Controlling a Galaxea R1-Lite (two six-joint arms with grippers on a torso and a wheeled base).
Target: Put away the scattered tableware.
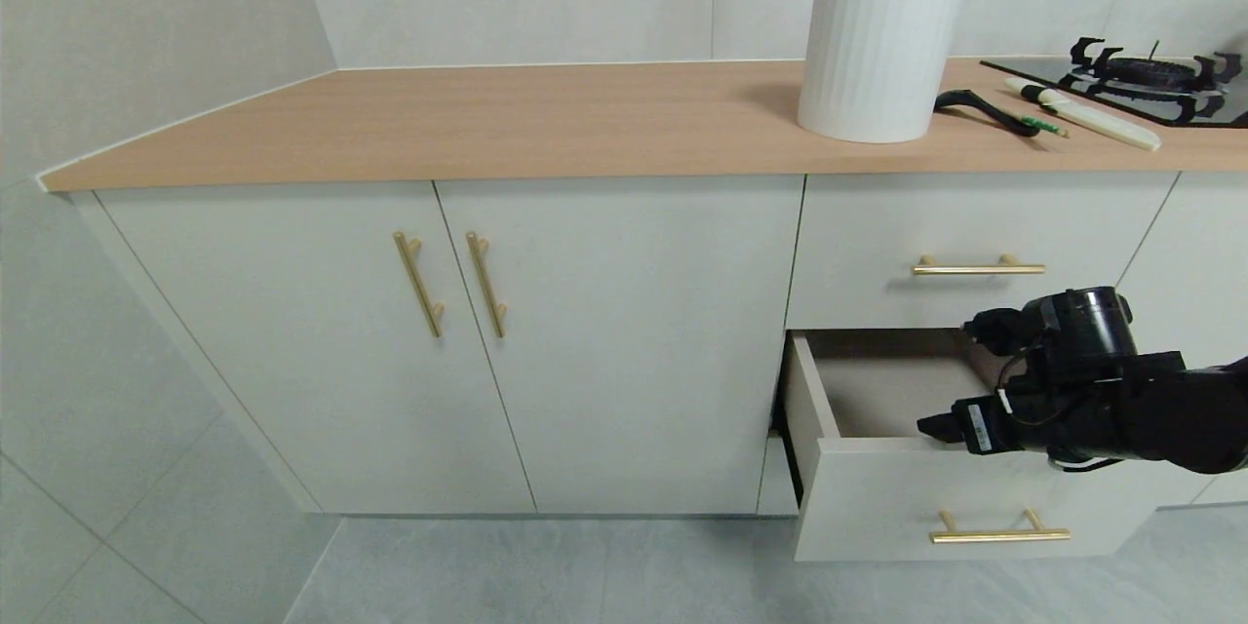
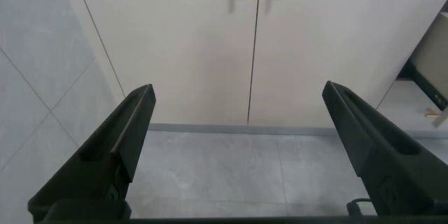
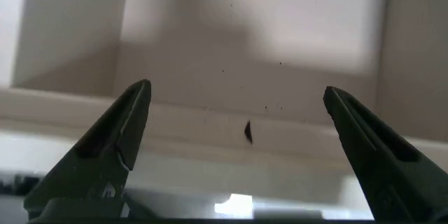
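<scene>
our left gripper (image 2: 236, 91) hangs low in front of the double cabinet doors (image 1: 439, 341), its jaws spread wide and holding nothing. further right, on the wooden countertop (image 1: 487, 117), a tall white ribbed container (image 1: 877, 29) stands upright. just beside it lie the tableware pieces, a black-handled utensil (image 1: 980, 107) and a long white utensil (image 1: 1092, 122), close together by the near edge of the hob (image 1: 1150, 78). below them the lower drawer (image 1: 814, 400) is pulled open, and our right gripper (image 3: 236, 87) sits over its front edge, jaws wide apart with nothing between them
</scene>
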